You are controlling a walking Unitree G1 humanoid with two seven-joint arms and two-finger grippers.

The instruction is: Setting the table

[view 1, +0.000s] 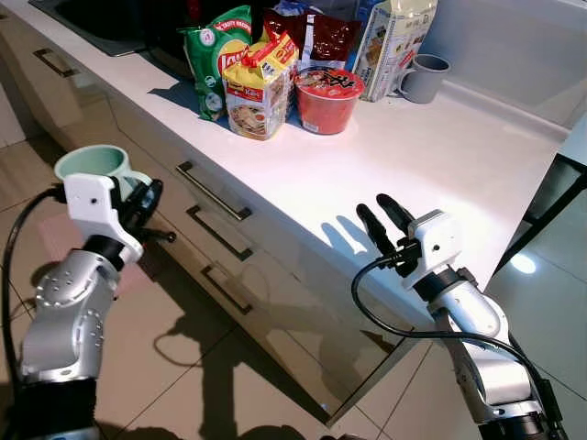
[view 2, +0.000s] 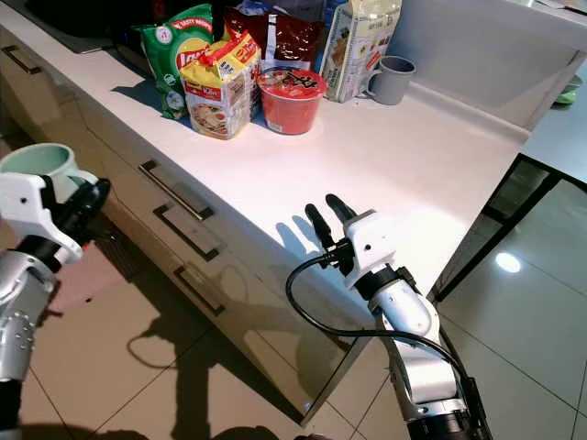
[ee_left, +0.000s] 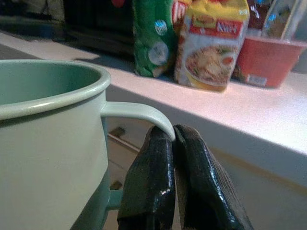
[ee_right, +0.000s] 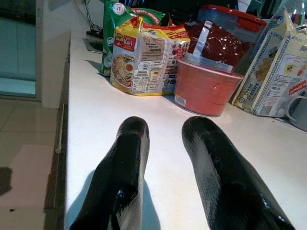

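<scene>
The left pincer [view 1: 147,203] is clenched on the handle of the pale green mug [view 1: 92,165], held upright off the bench [view 1: 440,165] edge; bare benchtop lies toward two o'clock. The right pincer [view 1: 383,220] hovers released over the bench.

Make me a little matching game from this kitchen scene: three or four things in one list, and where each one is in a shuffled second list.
Things:
1. green mug
2. grey mug
3. red noodle bowl
4. right gripper

Places or states:
A. on the white counter, beside the yellow noodle packet
B. open, over the counter's near edge
C. held by its handle in the left gripper, off the counter
D. at the back of the counter, next to a carton

Pairs: 1-C, 2-D, 3-A, 4-B
</scene>
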